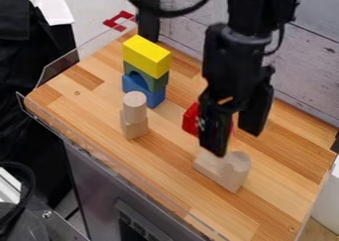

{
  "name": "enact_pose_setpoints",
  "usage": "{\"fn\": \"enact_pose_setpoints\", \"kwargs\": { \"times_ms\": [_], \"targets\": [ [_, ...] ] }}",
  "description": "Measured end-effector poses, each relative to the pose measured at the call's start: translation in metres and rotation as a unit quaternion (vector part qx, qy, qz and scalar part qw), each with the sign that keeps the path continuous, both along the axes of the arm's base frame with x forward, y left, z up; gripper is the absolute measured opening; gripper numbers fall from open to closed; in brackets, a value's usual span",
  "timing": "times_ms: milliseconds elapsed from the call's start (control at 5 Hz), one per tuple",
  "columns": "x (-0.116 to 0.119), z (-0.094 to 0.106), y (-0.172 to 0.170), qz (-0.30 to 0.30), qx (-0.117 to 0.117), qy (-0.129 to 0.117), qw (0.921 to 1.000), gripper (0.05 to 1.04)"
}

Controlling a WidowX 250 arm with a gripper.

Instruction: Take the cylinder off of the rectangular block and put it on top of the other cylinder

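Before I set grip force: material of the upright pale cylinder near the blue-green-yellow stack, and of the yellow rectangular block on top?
Pale cylinder: probably bare wood, matte natural tan. Yellow rectangular block: likely painted wood, even opaque colour, crisp edges; plastic not ruled out.

Pale cylinder [135, 103] upright on rectangular block [136, 129]; other cylinder [236, 168] lower right.

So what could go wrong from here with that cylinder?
The open hand might knock the red block close by. It could drag the pale wooden rectangular block along with the pale wooden cylinder at its end. And the slim wooden cylinder farther left has a small top, so an off-centre release may topple things.
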State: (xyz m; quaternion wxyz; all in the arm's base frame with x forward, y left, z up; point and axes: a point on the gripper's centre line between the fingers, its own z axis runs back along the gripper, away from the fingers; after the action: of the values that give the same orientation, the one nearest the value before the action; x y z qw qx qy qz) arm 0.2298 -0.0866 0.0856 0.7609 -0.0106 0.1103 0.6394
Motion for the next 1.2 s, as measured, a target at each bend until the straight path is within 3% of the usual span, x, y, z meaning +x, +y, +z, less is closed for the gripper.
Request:
{"fn": "enact_pose_setpoints", "kwargs": {
  "times_ms": [400, 1200],
  "targets": [
    [0.002, -0.006, 0.003, 0.023, 0.018, 0.014, 0.9995, 0.999],
    [0.014, -0.027, 0.003, 0.042, 0.018, 0.014, 0.9988, 0.999]
  ]
}}
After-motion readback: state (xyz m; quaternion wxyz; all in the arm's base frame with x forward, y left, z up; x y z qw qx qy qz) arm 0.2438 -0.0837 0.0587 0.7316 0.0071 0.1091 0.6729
